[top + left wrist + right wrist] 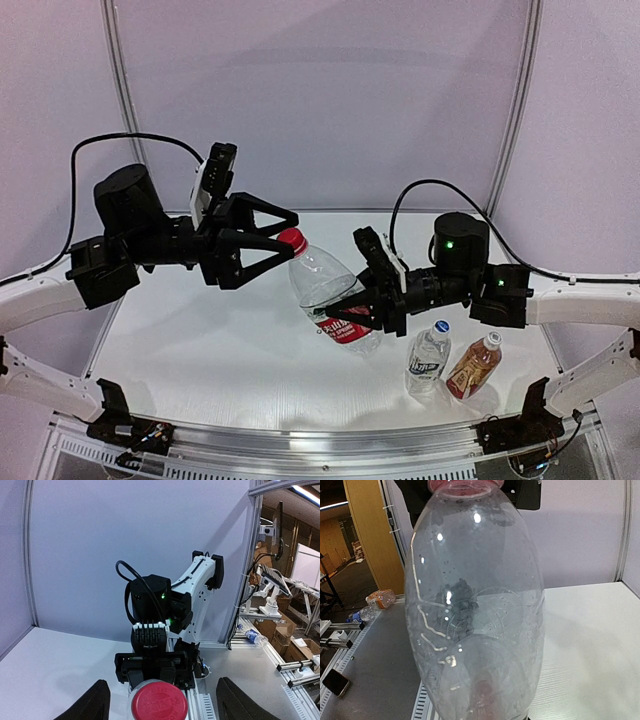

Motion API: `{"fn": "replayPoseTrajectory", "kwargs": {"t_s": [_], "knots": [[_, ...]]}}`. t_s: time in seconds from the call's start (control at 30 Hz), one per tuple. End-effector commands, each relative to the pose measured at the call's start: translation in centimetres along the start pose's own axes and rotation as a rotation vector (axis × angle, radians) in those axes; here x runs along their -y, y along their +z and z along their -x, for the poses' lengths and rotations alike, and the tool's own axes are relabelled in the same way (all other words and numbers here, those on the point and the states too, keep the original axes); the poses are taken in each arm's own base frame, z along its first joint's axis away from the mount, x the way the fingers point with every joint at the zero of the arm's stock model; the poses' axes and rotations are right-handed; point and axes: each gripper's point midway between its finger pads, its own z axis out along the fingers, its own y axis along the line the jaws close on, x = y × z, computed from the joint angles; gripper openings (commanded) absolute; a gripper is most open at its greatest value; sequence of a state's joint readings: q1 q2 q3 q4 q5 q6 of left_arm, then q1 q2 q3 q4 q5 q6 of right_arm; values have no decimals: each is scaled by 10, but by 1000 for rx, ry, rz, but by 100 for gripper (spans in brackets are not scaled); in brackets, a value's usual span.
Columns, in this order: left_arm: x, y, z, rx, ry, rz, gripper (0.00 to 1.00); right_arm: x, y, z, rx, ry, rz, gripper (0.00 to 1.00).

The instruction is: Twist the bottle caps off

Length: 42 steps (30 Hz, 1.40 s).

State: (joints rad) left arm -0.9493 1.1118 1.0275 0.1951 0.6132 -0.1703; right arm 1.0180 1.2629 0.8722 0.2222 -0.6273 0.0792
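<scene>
Cap (156, 703) of bottle (325, 285) sits between left gripper's (295, 234) spread fingers, untouched.

Overhead, two wrist close-ups on bottle (320, 285)

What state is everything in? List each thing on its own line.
Left gripper: open, fingers either side of the red cap, apart from it.
Right gripper: shut on the big bottle.
Red cap: on the big bottle.
Big bottle: held off the table, tilted.
Small clear bottle: lying on the table, capped.
Amber bottle: lying beside it, capped.
</scene>
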Motion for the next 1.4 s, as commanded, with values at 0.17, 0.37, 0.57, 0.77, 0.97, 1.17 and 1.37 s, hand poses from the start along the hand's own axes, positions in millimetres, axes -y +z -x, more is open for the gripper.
{"fn": "replayPoseTrajectory", "kwargs": {"t_s": [0.17, 0.37, 0.57, 0.77, 0.97, 1.17, 1.37], "knots": [[-3, 6, 5, 7, 22, 15, 62, 1, 1, 9, 14, 12, 7, 14], [-8, 8, 2, 4, 15, 41, 31, 4, 2, 9, 13, 18, -10, 14], [-20, 10, -7, 0, -12, 104, 18, 17, 2, 13, 29, 32, -82, 14], [-45, 12, -13, 29, -120, 241, 18, 52, -2, 16, 39, 74, -279, 15], [-77, 19, -28, 52, -273, 471, 21, 86, -16, 28, 99, 108, -495, 14], [-104, 24, -46, 53, -380, 687, 22, 105, -24, 32, 143, 132, -607, 13], [-101, 38, -50, 40, -335, 739, 27, 112, -24, 23, 147, 150, -632, 13]]}}
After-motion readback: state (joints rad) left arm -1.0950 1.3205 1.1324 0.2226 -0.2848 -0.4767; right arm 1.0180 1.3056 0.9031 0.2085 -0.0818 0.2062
